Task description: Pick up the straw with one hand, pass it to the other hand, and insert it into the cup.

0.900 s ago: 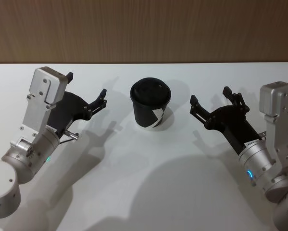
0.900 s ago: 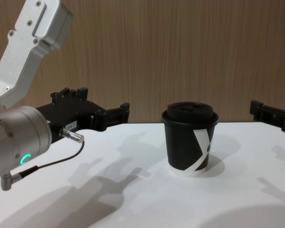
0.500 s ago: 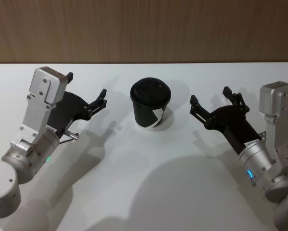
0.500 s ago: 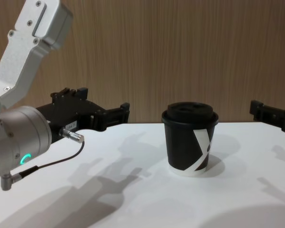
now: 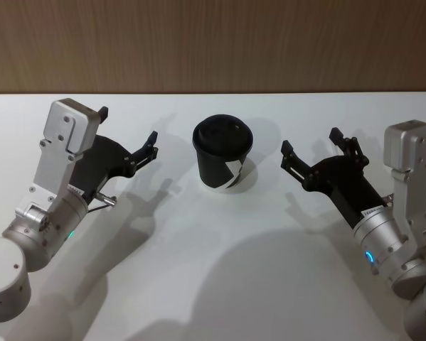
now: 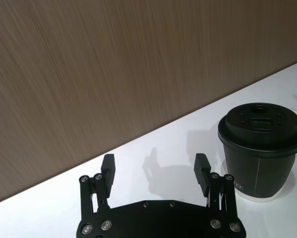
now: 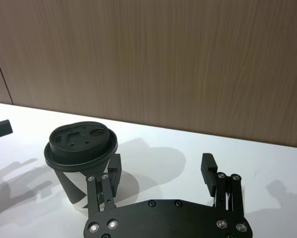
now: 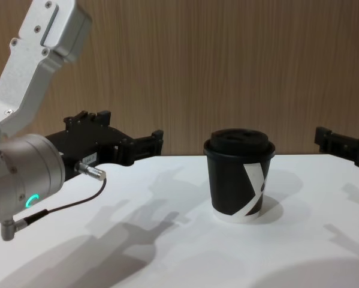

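The cup stood upright on the tabletop between the left gripper and the right gripper, touching neither; both had their fingers spread.

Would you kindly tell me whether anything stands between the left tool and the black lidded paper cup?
Nothing visible does. Only white tabletop lies between the open left tool and the black paper cup with its domed lid; the open right tool is equally unobstructed on the other side.
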